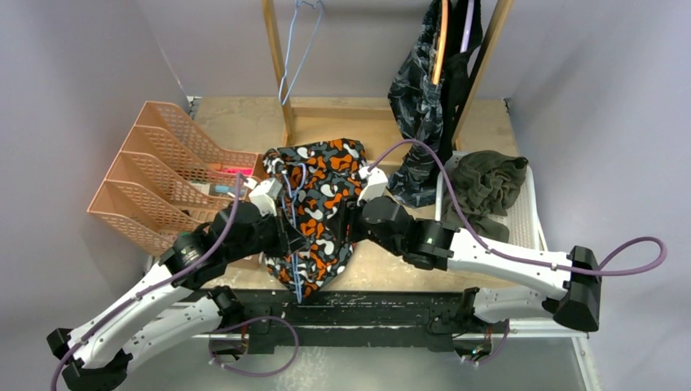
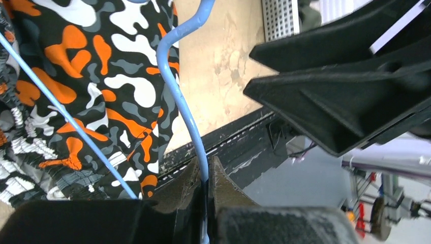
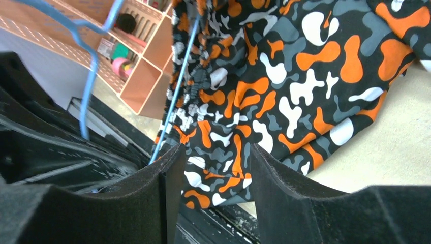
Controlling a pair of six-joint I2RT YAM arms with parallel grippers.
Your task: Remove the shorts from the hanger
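Observation:
The orange-black-white camouflage shorts (image 1: pixel 319 183) lie crumpled mid-table with a blue wire hanger (image 1: pixel 297 261) still threaded through them. My left gripper (image 1: pixel 285 221) is shut on the hanger wire (image 2: pixel 178 91), which runs straight down between its pads (image 2: pixel 223 185). The shorts (image 2: pixel 101 86) lie to the left of that wire. My right gripper (image 1: pixel 346 213) stands open just above the shorts (image 3: pixel 284 86), with fabric showing between its fingers (image 3: pixel 170 173) but not pinched. The hanger wire (image 3: pixel 178 96) passes along its left finger.
Dark camouflage shorts (image 1: pixel 417 106) and black shorts (image 1: pixel 456 90) hang on the wooden rack (image 1: pixel 277 65) at the back, beside a bare blue hanger (image 1: pixel 300 45). Olive green shorts (image 1: pixel 485 183) lie in a white tray (image 1: pixel 530 212). An orange file organizer (image 1: pixel 163 179) stands at the left.

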